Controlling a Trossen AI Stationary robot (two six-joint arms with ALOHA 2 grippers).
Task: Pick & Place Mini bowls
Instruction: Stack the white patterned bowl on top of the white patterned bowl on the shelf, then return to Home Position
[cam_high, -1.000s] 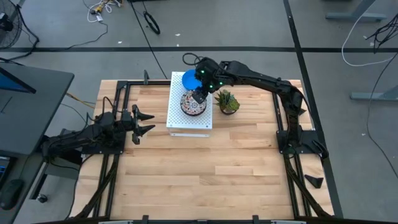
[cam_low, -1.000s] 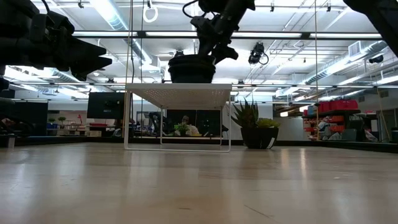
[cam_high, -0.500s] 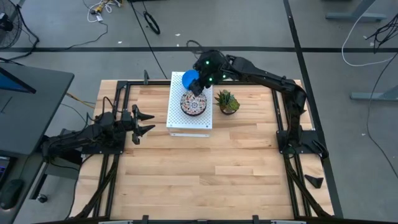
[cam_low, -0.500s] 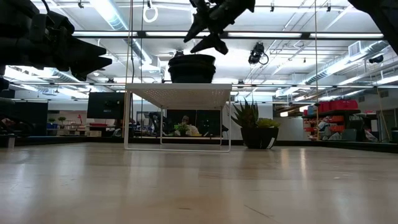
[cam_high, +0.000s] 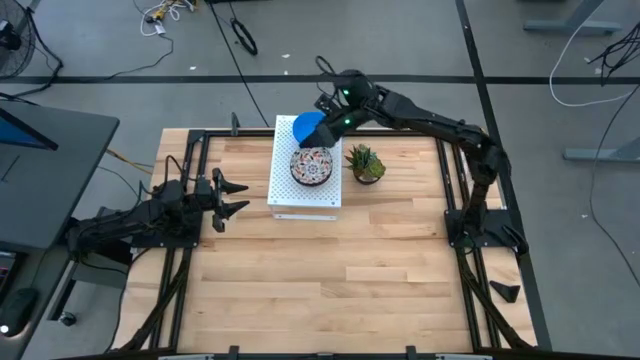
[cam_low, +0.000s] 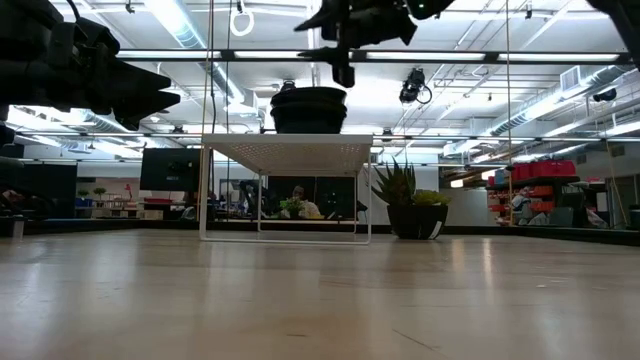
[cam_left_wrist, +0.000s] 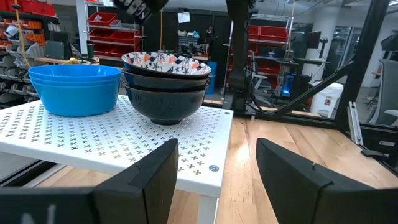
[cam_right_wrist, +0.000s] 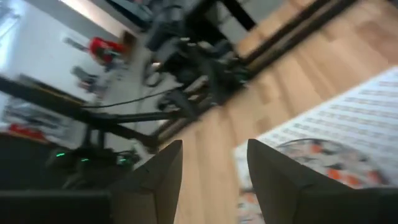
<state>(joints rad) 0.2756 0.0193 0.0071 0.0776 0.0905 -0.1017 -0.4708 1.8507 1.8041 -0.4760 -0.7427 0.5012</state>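
While both tools gape empty, floral bowls (cam_high: 311, 167) stacked (dark outside), blue bowls (cam_high: 308, 127) beside.

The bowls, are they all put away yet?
Looks nearly done: a blue stack and a patterned stack sit side by side on the white perforated box. The right claw hovers empty above them; the left claw waits open. No loose bowls show.

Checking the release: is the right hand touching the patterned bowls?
Apart. The low view shows the right hand open, above the patterned bowls, with a gap between.
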